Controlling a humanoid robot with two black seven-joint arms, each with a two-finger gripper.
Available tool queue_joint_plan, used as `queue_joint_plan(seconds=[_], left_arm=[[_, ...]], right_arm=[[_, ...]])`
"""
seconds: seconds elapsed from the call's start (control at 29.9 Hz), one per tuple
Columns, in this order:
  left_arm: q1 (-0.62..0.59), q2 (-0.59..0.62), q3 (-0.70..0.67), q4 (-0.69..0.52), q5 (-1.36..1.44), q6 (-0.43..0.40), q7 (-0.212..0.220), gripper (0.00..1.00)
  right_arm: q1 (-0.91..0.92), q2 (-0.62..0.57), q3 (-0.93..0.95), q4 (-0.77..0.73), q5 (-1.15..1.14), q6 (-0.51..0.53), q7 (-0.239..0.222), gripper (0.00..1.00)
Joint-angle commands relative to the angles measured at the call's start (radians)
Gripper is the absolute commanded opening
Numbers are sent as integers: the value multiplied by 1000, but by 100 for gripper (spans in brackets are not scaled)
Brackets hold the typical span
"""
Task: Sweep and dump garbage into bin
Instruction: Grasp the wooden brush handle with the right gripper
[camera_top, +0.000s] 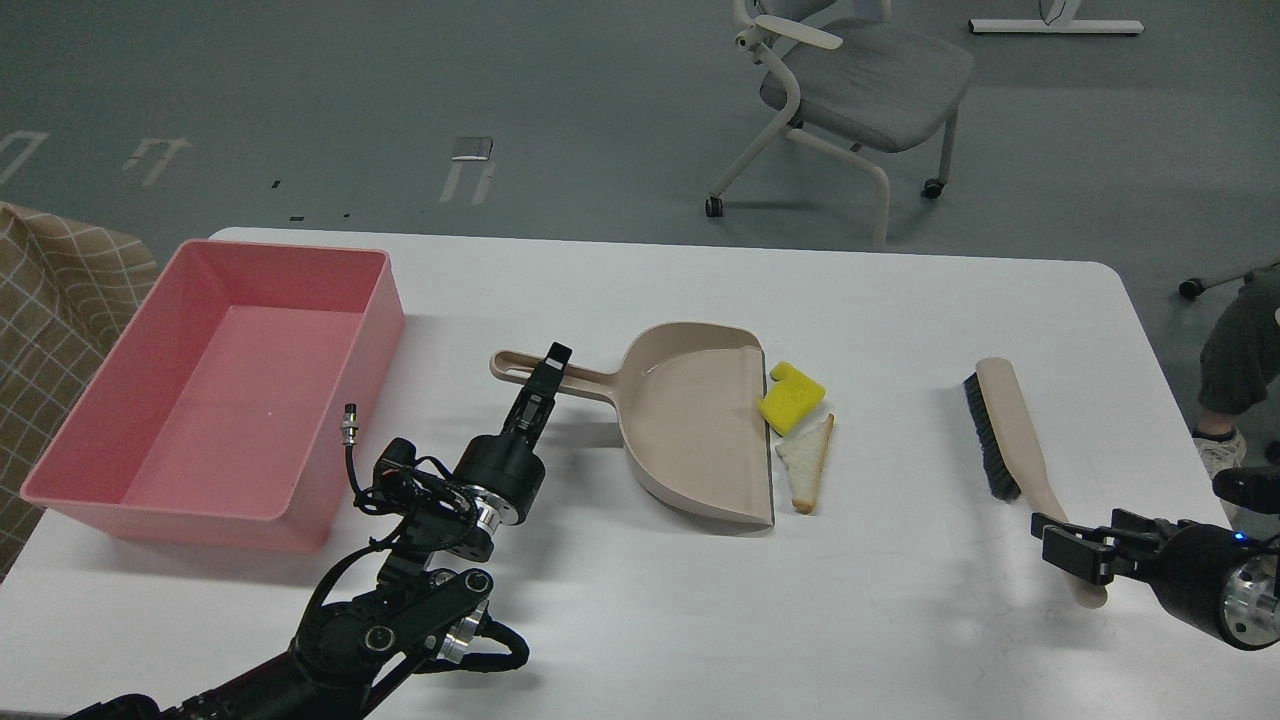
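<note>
Garbage, the yellow sponge block (792, 397) and bread slice (807, 462), lies mid-table against the dustpan (695, 425) mouth, unswept; the pink bin (215, 390) at the left edge sits empty. Everything remains. Left gripper (545, 376) reaches the dustpan handle, right gripper (1068, 549) meets the brush (1010, 435) handle near the right edge; the right is open, not gripping; I cannot tell the left's grip.

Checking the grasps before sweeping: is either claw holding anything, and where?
Left claw sits at the dustpan handle; right claw at the brush handle's end. The right is open, not gripping; whether the left grips cannot be told.

Bright even overhead light, soft short shadows on white table (650, 620), sharp focus throughout
</note>
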Motion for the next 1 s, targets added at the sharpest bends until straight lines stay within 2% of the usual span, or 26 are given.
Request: queue_joint_plan(seconds=[0.0,0.4,0.97], left_arm=[[2,0,0,-1,-1,0,0,19],[0,-1,0,1,-1,0,0,20],[-3,0,0,1,-1,0,0,20]], right_arm=[[3,7,1,0,-2,0,-1,88],[19,68,-2,-9,-60,0,-9,88],[52,77,-62,-12,-103,0,-9,86]])
